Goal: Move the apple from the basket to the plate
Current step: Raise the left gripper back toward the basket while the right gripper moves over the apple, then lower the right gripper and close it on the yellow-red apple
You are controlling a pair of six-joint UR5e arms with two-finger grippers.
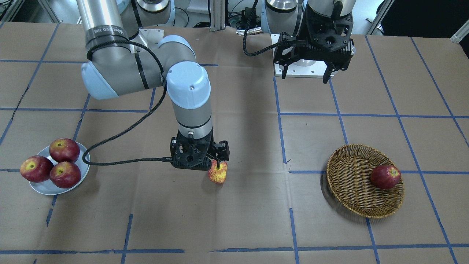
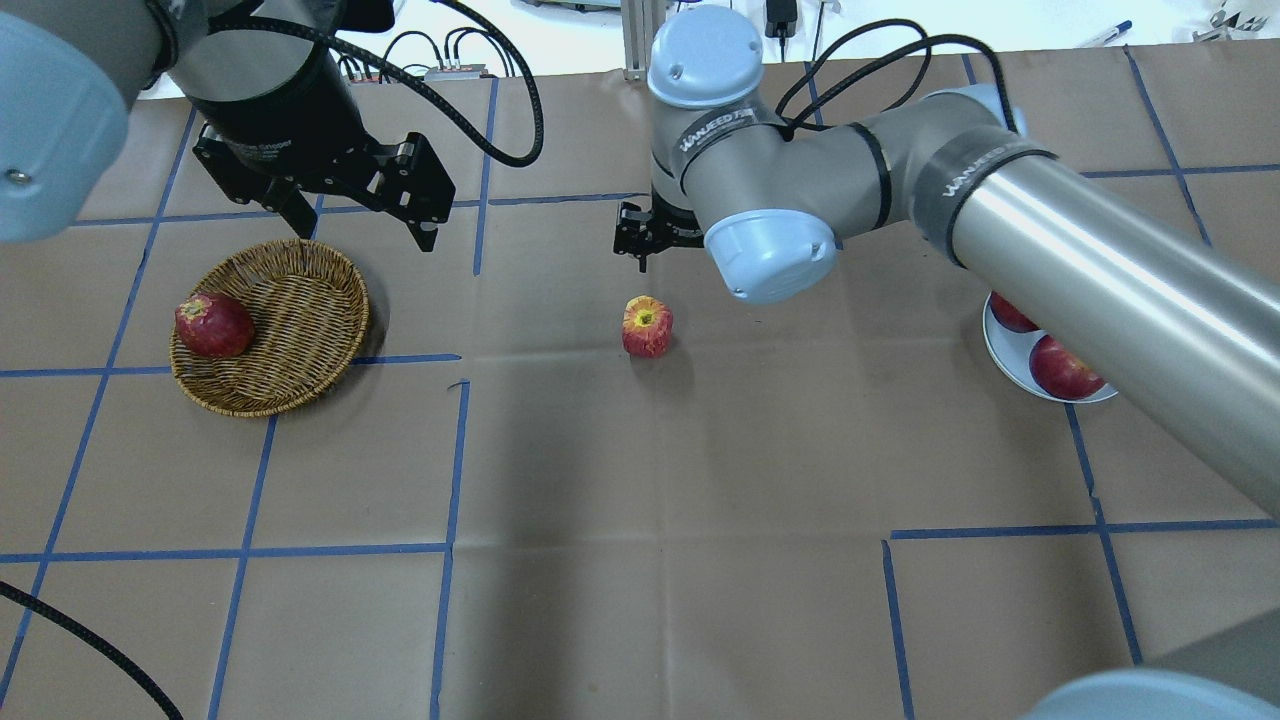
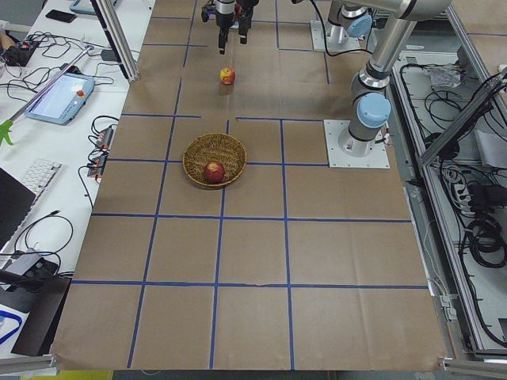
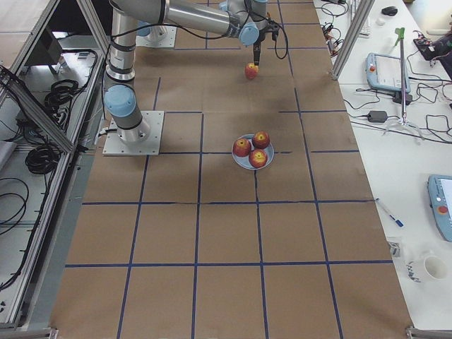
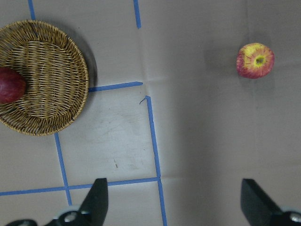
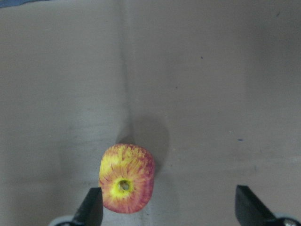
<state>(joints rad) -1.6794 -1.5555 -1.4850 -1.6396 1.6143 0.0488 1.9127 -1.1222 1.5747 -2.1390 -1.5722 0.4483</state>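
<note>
The streaky red and yellow apple [image 1: 218, 172] lies on the table's middle, outside the basket; it also shows in the overhead view [image 2: 647, 327] and the left wrist view [image 5: 255, 60]. My right gripper [image 1: 199, 157] hovers just above it, open. In the right wrist view the apple [image 6: 126, 179] lies close to one finger [image 6: 91, 209], off-centre between the jaws. The wicker basket [image 1: 351, 183] [image 2: 295, 330] holds one dark red apple [image 1: 385, 176]. The grey plate [image 1: 43, 189] holds three dark red apples. My left gripper [image 1: 306, 73] [image 2: 365, 232] is open and empty, raised behind the basket.
The right arm's forearm crosses above the plate [image 2: 1003, 362] in the overhead view and hides part of it. Brown paper with blue tape lines covers the table. The robot base plate [image 1: 304, 71] lies behind the left gripper.
</note>
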